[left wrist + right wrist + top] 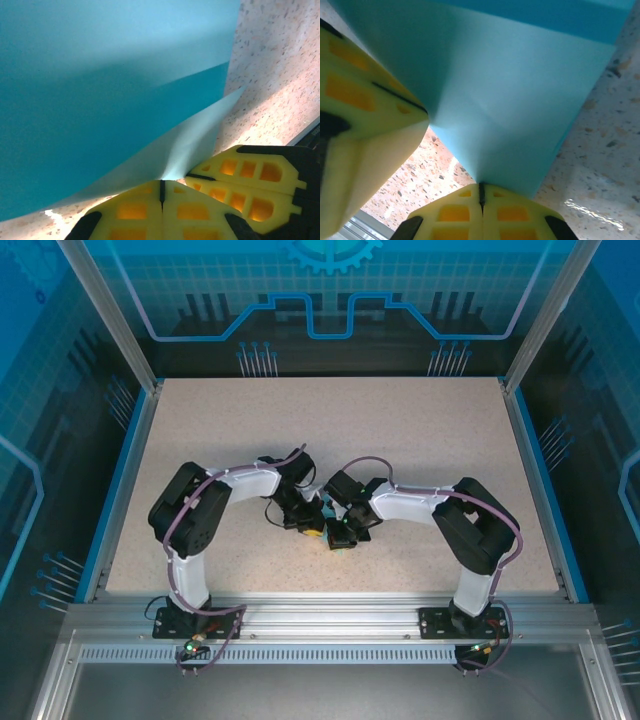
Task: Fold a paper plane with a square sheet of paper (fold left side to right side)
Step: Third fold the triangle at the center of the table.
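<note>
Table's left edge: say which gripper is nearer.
Left. The left gripper sits toward that edge, the right gripper close beside it, farther off; both pinch the blue paper.

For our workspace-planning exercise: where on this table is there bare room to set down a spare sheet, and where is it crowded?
The far half of the tabletop, beyond both arms, is bare. So are the narrow strips outside the left arm and right arm. Crowded: the centre, where the left gripper and right gripper both pinch the light-blue paper.
</note>
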You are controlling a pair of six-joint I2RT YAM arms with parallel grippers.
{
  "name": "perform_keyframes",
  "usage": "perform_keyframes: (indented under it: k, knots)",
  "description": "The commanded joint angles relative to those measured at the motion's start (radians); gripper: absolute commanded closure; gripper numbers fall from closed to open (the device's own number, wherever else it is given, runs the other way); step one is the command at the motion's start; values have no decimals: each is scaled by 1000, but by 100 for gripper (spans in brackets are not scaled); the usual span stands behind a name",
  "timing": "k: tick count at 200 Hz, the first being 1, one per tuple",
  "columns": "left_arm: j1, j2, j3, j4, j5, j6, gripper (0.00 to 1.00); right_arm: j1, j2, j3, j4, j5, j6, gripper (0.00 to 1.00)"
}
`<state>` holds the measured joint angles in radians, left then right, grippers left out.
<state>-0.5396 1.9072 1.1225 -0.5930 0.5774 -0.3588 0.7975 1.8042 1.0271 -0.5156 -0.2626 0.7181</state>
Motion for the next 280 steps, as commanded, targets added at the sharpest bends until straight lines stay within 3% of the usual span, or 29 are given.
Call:
perform_keyframes:
  k: [1,138,280]
  knots:
    - [-4,24,0,-1,11,27,95,0,50,-23,-70,28,1,100]
    - [-5,-9,-85,71,-266,82,98,0,38,-33,-97,42,-4,100]
    - [105,-56,-43,-7,-387,150,98,-4,7,-95,-98,33,4,100]
